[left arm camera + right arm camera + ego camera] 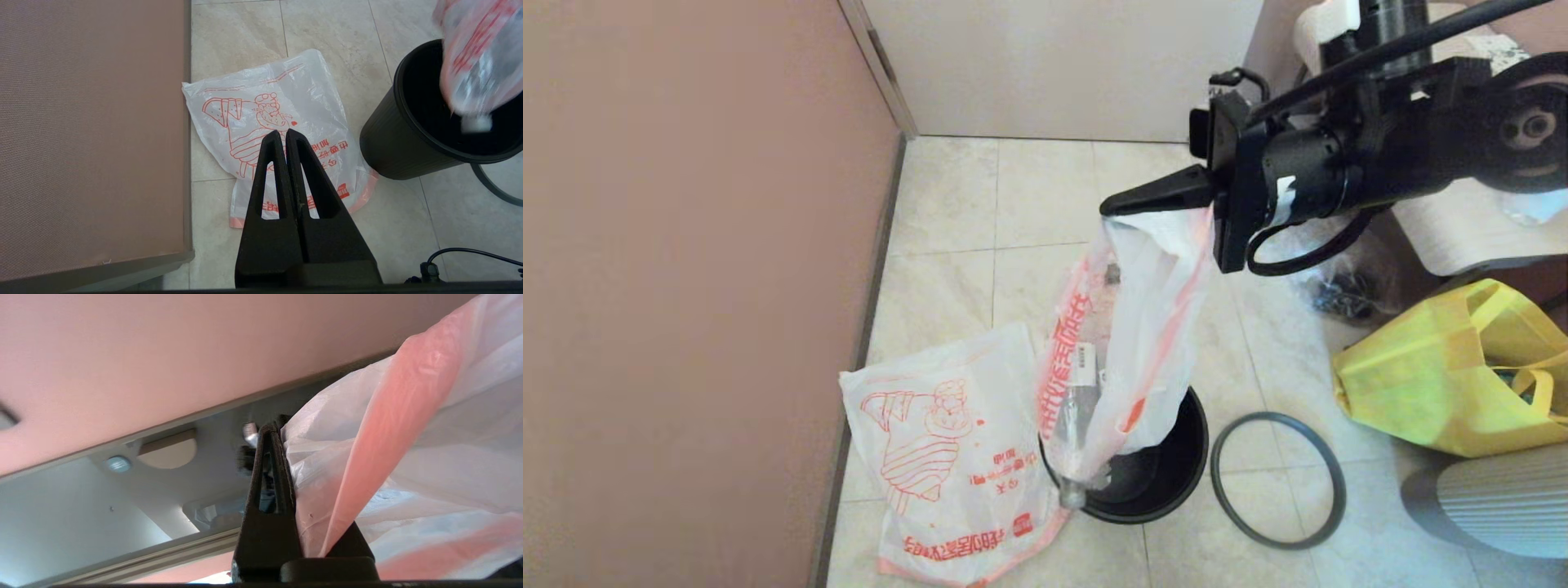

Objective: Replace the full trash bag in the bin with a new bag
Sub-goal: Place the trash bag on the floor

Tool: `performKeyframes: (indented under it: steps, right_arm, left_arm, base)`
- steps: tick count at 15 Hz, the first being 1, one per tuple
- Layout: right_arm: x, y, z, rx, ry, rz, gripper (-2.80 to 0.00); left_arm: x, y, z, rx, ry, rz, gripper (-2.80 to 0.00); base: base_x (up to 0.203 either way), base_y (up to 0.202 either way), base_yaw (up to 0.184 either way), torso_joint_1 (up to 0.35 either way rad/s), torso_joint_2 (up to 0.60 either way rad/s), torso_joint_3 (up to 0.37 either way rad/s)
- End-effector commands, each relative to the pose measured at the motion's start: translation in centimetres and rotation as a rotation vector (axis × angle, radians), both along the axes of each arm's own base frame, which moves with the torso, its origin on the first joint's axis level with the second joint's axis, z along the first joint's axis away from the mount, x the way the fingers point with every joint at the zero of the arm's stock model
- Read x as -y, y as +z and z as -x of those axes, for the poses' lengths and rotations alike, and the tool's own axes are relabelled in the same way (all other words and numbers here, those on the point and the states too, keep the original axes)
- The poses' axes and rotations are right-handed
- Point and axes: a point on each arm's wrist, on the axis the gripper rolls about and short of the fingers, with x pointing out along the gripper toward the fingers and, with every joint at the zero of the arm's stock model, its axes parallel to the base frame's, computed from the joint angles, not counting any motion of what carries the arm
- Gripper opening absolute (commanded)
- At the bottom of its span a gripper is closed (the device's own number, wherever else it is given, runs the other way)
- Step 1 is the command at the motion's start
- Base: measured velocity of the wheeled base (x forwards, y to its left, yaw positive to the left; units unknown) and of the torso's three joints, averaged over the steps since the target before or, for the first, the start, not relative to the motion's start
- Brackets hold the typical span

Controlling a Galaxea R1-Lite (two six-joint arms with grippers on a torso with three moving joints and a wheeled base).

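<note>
My right gripper is shut on the top edge of the full trash bag, a lumpy white bag with pink edges and a clear bottle showing through. The bag hangs from the gripper, its lower end just over the near-left rim of the black bin. In the right wrist view the bag's plastic is pinched between the fingers. The new bag, flat with a red drawn figure, lies on the floor left of the bin. My left gripper hangs shut and empty above the new bag.
The grey hoop rim lies on the tiles right of the bin. A yellow fabric tote sits further right, below a white table edge. A pink wall runs along the left. A grey ribbed object stands at lower right.
</note>
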Motion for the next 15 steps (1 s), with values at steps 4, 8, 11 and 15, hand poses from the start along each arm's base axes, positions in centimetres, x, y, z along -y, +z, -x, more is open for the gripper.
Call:
performKeyframes:
  steps: [4, 8, 11, 15]
  right_arm:
    - [2.2, 5.1, 4.0, 0.082, -0.007, -0.103, -2.80]
    - [5.4, 8.5, 5.0, 0.114, -0.091, -0.216, -2.80]
    - [8.1, 9.7, 4.0, 0.110, -0.182, -0.277, -2.80]
    - [12.9, 10.0, 0.9, 0.109, -0.321, -0.347, -2.80]
  left_arm:
    - [0.0, 0.0, 0.0, -0.001, 0.000, 0.000, -2.80]
    - [0.0, 0.0, 0.0, 0.000, 0.000, 0.001, -2.80]
    - [0.0, 0.0, 0.0, 0.000, 0.000, 0.000, -2.80]
    - [0.0, 0.0, 0.0, -0.001, 0.000, 0.001, -2.80]
  base:
    - [0.000, 0.000, 0.000, 0.000, 0.00, 0.000]
    - [0.000, 0.000, 0.000, 0.000, 0.00, 0.000]
    - [0.000, 0.000, 0.000, 0.000, 0.00, 0.000]
    - [0.000, 0.000, 0.000, 0.000, 0.00, 0.000]
